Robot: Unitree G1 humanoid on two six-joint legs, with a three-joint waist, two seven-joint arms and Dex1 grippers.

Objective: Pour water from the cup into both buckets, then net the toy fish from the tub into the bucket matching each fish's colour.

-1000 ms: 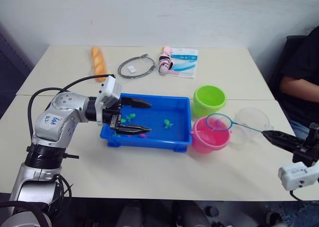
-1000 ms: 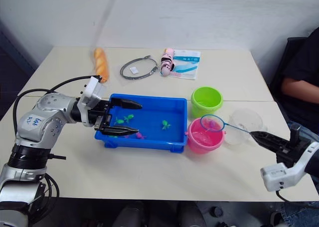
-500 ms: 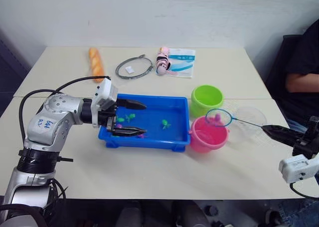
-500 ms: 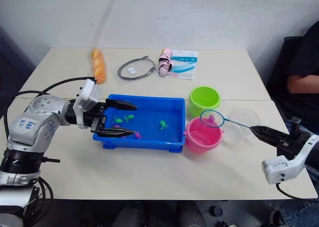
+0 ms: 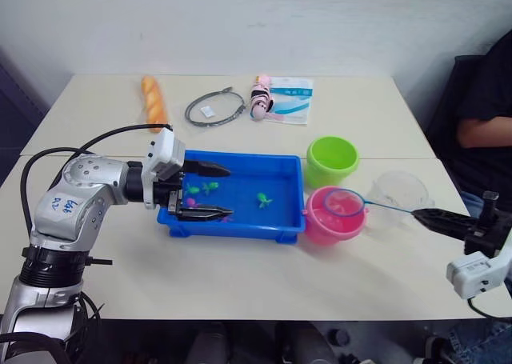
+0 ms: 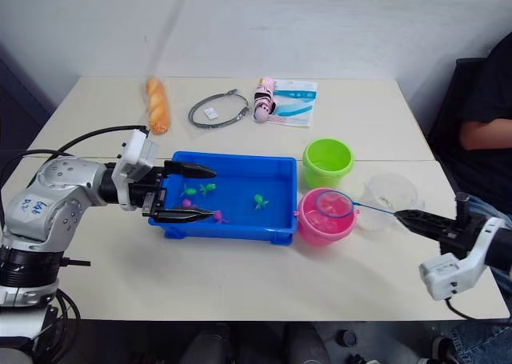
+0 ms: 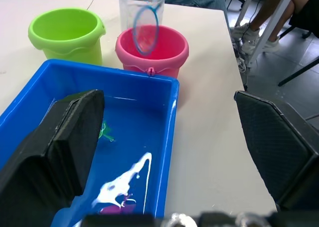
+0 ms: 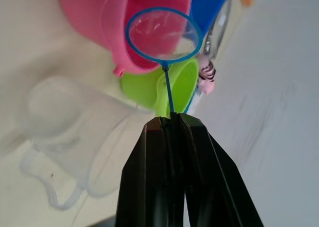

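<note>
**Net over the pink bucket**

Our right gripper (image 8: 172,118) pinches the net (image 5: 344,202) by its handle, hoop above the pink bucket (image 5: 332,218). Our left gripper (image 5: 210,192) spreads wide over the tub (image 5: 280,224). A tilted hoop could drop a catch outside, or knock the cup (image 5: 398,190) close beside.

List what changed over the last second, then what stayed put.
The right gripper, shut on the net handle, kept the hoop over the pink bucket, and the pink fish dropped out of it. The left gripper stayed open at the tub; green bucket, cup and the fish in the tub did not move.
</note>
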